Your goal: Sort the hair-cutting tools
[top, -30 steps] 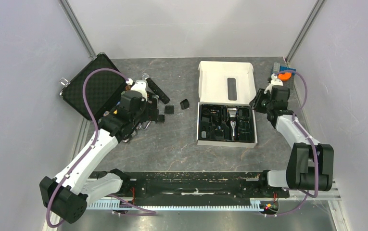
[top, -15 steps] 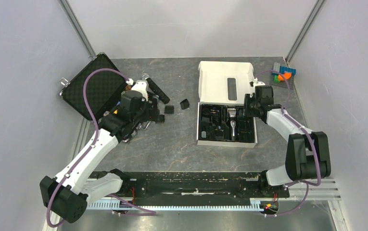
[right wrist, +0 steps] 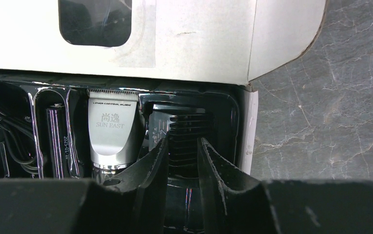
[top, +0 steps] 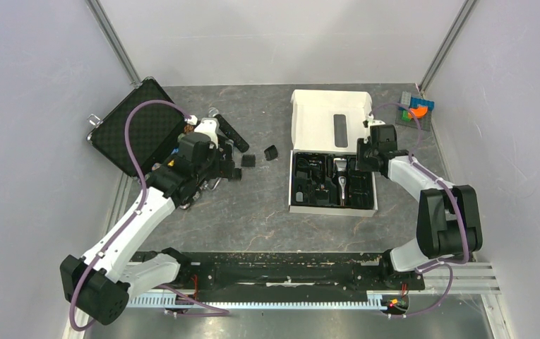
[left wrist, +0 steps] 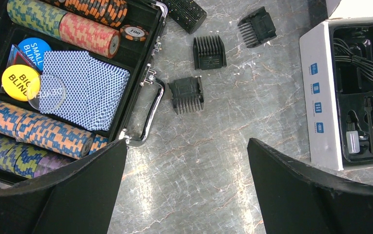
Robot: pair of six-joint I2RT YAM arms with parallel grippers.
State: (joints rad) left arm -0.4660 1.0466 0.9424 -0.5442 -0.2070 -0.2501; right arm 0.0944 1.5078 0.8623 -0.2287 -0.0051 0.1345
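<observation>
Three black comb attachments lie loose on the table (left wrist: 207, 51) (left wrist: 256, 26) (left wrist: 186, 94), between the poker case and the white box (top: 332, 209). My left gripper (left wrist: 185, 146) hovers wide open over bare table just near of them, holding nothing. The silver-and-black hair clipper (right wrist: 112, 139) lies in the box's black tray. My right gripper (right wrist: 182, 141) is over the tray's right-hand compartment, its fingers partly open above a ribbed black comb attachment (right wrist: 184, 127) that sits in or just above that slot. Other black pieces fill the tray (top: 309, 180).
An open black case of poker chips and cards (left wrist: 140, 29) lies left of the loose combs, its handle (left wrist: 147, 114) facing them. A black microphone (top: 231, 133) lies behind them. The box lid (right wrist: 174, 44) stands open at the back. Coloured blocks (top: 416, 111) sit far right.
My right arm has moved lower over the box's right-hand compartment. The left arm has barely moved.
</observation>
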